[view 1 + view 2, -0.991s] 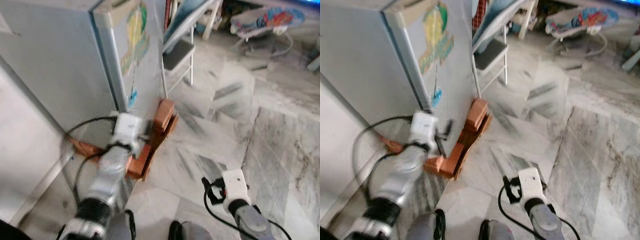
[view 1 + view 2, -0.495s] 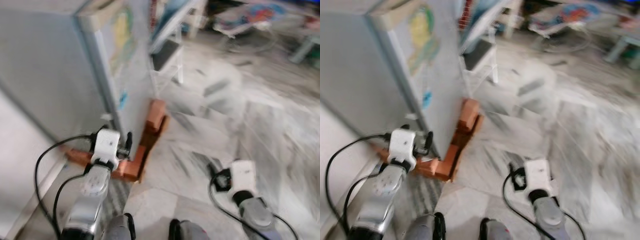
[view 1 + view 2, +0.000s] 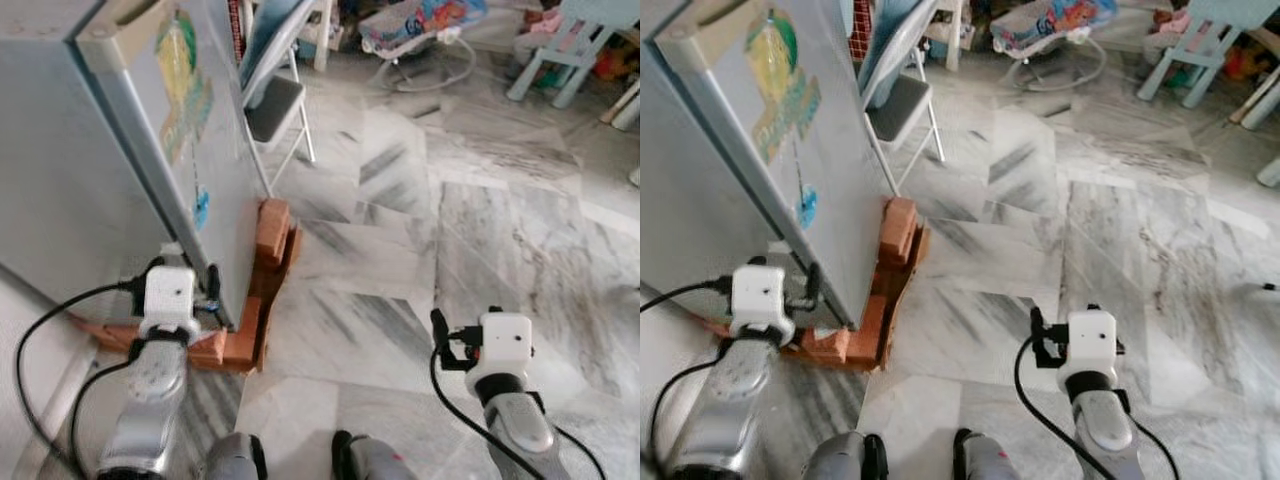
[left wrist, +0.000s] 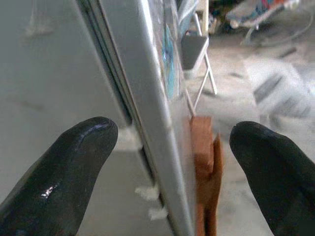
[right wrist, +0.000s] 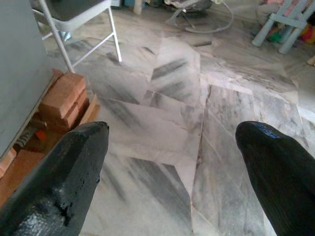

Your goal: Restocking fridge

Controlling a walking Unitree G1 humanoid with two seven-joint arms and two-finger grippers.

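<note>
The grey fridge (image 3: 90, 170) stands shut on red bricks (image 3: 270, 232), so nothing inside it shows. Its door carries a yellow-green sticker (image 3: 180, 75) whose writing is too blurred to read. At the fridge's lower door corner the left gripper (image 4: 170, 172) is spread wide, straddling the door edge. Away from the fridge, over the marble floor (image 3: 480, 220), the right gripper (image 5: 179, 172) gapes wide, holding nothing.

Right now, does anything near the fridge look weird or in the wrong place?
Yes. The fridge stands on loose orange bricks stacked under its lower corner instead of sitting on the marble floor, which looks makeshift. The left gripper, open, is at the door's edge. Nothing looks spilled.
</note>
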